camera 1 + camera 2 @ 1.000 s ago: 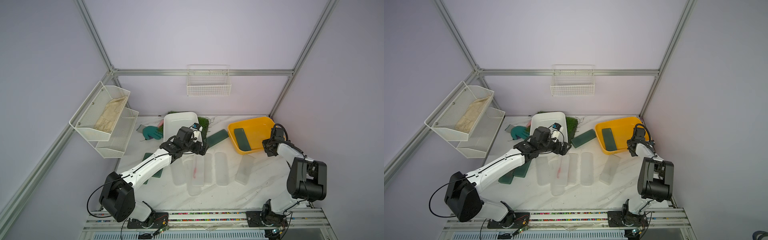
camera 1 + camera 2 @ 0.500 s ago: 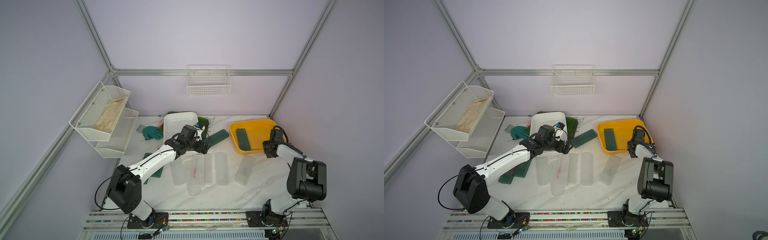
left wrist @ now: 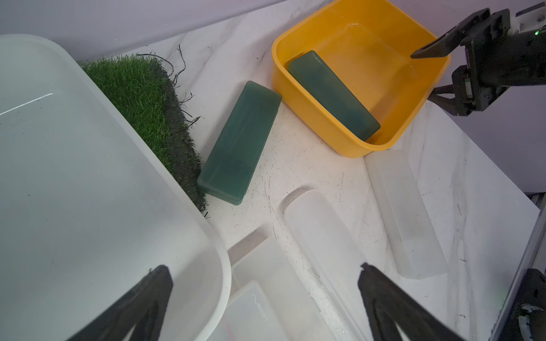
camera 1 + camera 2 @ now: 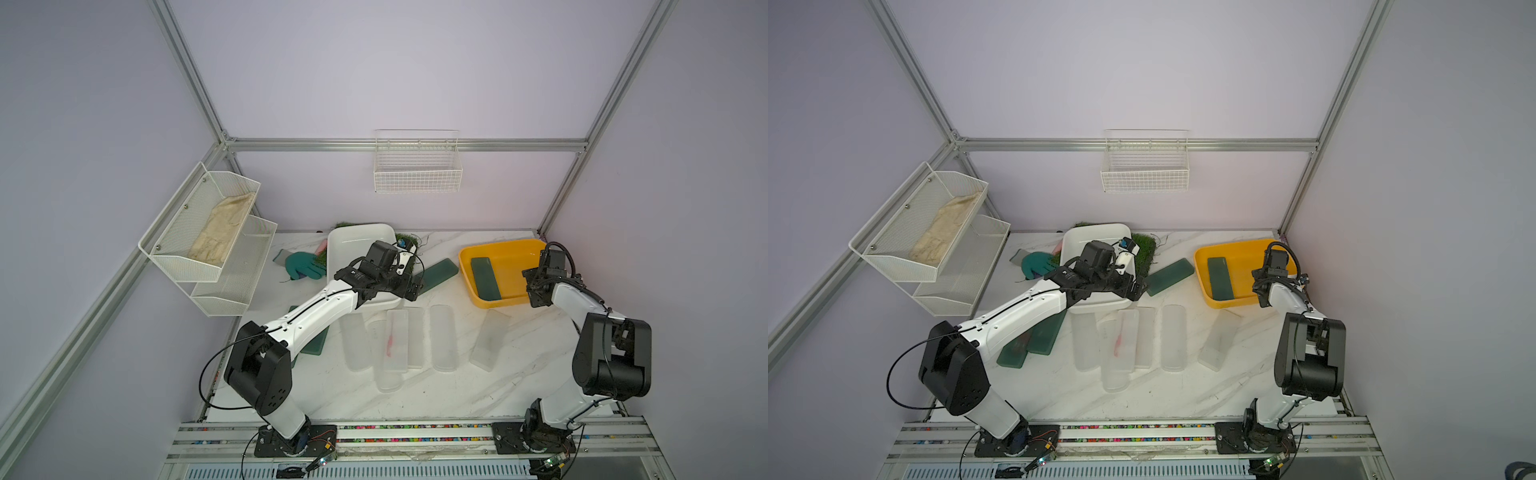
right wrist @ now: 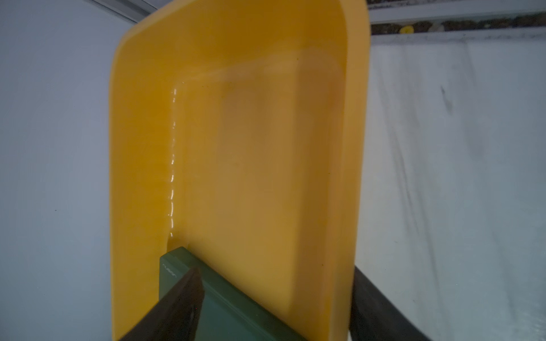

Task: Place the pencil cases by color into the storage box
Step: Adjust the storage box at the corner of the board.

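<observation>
overhead view of a white marble table (image 4: 519, 374), read as a clock face: twelve at the back wall, six at the robot's bases. a white rectangular plastic tub (image 4: 353, 245) sits at eleven o'clock, a yellow rectangular plastic tub (image 4: 513, 251) at two o'clock. one flat dark green rectangular pencil case (image 4: 484, 277) lies inside the yellow tub, along its nine o'clock side. a second dark green case (image 4: 438, 274) lies slantwise on the marble at one o'clock, between the tubs, beside a patch of green fake grass (image 3: 139, 88). two more dark green cases (image 4: 1044, 338) lie at nine o'clock, partly hidden under the left arm (image 4: 316, 316). in the middle, five frosted translucent white oblong cases (image 4: 444, 336) lie side by side, some overlapping; a sixth frosted case (image 4: 490, 338) lies tilted at three o'clock, just off the yellow tub's six o'clock side. a teal rubber glove (image 4: 301, 266) lies at ten o'clock.

the left claw (image 3: 261, 267) is spread wide and holds nothing; it hangs over the white tub's corner nearest the frosted cases, one finger over the tub, the other over the cases. the right claw (image 5: 274, 268) is at the yellow tub's six o'clock wall, jaws parted, gripping nothing: one finger (image 5: 180, 304) inside the tub, the other outside the wall.
</observation>
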### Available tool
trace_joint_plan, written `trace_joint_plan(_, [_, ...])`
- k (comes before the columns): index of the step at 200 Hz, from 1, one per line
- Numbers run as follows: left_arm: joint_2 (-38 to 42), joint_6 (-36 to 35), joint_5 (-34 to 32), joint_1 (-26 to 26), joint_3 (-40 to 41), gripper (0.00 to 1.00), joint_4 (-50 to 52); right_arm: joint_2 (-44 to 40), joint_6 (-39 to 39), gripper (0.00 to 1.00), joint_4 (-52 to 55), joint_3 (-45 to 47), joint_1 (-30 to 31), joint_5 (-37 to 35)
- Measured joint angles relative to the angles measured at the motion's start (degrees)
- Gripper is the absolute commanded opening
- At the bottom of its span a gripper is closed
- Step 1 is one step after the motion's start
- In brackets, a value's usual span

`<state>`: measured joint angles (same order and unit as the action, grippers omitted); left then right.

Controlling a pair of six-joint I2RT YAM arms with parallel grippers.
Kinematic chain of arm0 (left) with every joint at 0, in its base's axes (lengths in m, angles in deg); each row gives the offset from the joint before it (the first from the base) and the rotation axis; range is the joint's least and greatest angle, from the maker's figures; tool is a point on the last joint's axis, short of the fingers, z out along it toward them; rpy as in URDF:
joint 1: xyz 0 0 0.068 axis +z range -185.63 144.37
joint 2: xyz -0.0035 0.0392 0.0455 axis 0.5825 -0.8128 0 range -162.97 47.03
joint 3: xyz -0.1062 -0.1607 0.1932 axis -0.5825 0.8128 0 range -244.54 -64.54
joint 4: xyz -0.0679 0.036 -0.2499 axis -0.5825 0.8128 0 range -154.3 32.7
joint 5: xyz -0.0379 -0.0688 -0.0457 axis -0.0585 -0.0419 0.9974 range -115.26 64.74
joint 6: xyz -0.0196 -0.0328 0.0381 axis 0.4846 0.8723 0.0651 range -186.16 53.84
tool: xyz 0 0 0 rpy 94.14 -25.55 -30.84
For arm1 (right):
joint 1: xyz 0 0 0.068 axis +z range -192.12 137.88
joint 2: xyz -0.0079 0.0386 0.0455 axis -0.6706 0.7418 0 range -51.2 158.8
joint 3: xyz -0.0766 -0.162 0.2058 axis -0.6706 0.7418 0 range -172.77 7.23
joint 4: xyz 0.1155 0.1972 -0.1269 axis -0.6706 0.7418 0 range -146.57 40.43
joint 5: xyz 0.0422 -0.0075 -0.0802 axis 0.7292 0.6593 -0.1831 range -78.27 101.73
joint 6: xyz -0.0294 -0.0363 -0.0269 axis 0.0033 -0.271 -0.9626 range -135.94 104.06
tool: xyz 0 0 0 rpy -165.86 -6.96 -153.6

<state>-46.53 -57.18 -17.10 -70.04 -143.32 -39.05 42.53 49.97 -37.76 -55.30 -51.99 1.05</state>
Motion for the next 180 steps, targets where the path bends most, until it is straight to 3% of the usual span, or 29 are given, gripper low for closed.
trace_joint_plan(37, [0.39, -2.38, 0.35, 2.03, -1.7, 1.0, 2.29, -1.53, -5.27, 0.92, 3.02, -7.87, 11.21, -5.57])
trace_joint_plan(81, [3.76, -3.74, 1.31, 6.38, -1.7, 1.0, 5.4, -1.33, -7.37, 0.93, 3.76, -15.08, 28.0, -7.93])
trace_joint_plan(136, [8.04, -3.67, 2.89, 7.28, -1.57, 1.0, 5.75, 0.11, -6.84, 0.93, 5.7, -12.26, 29.38, -7.98])
trace_joint_plan(180, [8.15, -4.81, 3.17, 7.3, -1.57, 1.0, 5.75, 7.61, -4.07, 0.94, 6.34, -17.57, 33.57, -6.49])
